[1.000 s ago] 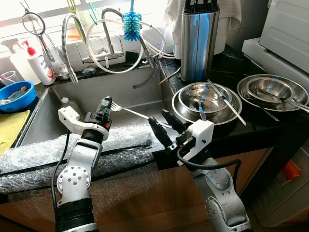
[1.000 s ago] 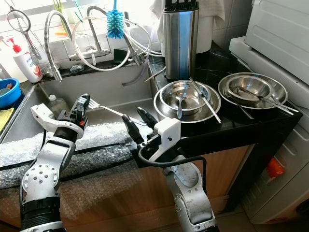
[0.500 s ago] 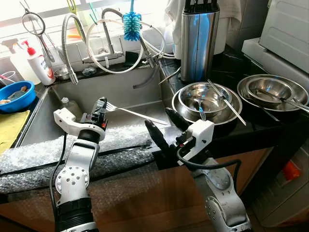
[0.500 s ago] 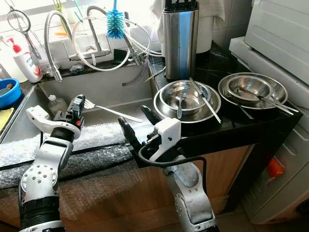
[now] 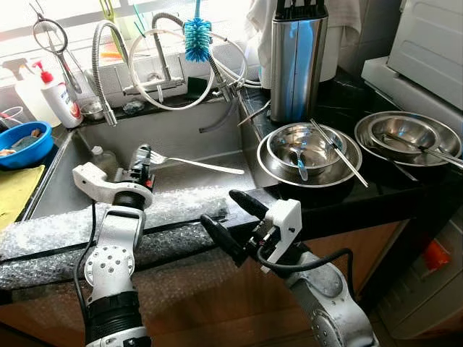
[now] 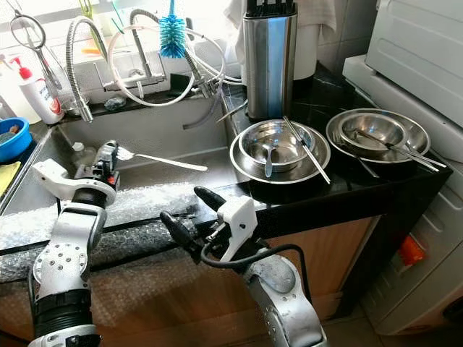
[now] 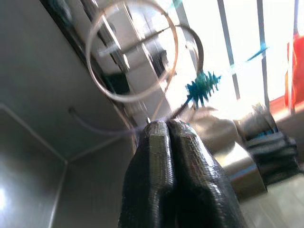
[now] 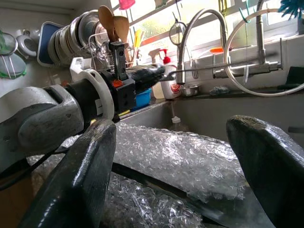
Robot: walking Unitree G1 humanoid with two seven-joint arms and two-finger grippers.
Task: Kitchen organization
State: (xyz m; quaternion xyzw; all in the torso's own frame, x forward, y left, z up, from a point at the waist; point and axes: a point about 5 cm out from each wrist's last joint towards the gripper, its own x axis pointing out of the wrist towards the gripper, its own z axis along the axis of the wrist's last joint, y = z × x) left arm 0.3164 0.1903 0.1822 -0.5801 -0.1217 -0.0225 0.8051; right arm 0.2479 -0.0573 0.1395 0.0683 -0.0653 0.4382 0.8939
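One fork [image 5: 195, 163] gripped by its tine end in the left tool [image 5: 140, 160], fingers pressed together, left of centre in the head view; handle stretching level toward frame right, above the steel sink [image 5: 189, 134]. From the left wrist, both black fingertips [image 7: 166, 137] seen pinched shut, a blue bottle brush [image 7: 202, 86] and looped hose blurred beyond.

Right tool [image 5: 230, 218] low at centre frame, fingers spread wide and holding nothing, poised over the front edge of the sink where a band of bubble wrap [image 5: 65, 235] covers the rim. From the right wrist, the two spread fingers [image 8: 80, 175] framing that wrap, with the left arm and fork at upper left.

Farther out, at right of centre on the black table [image 5: 376, 184]: nested steel bowls [image 5: 304, 155] with a spoon and long utensils laid across them, and a second stack of bowls [image 5: 409, 137] near the right edge. Behind them, at upper centre, a tall steel knife block [image 5: 295, 65]. Along the top of the frame, a coiled spring faucet [image 5: 101, 65] with the blue brush hanging at top centre. At upper left, a white pump bottle [image 5: 58, 94] with red top, and a blue bowl [image 5: 25, 144] at the left edge.
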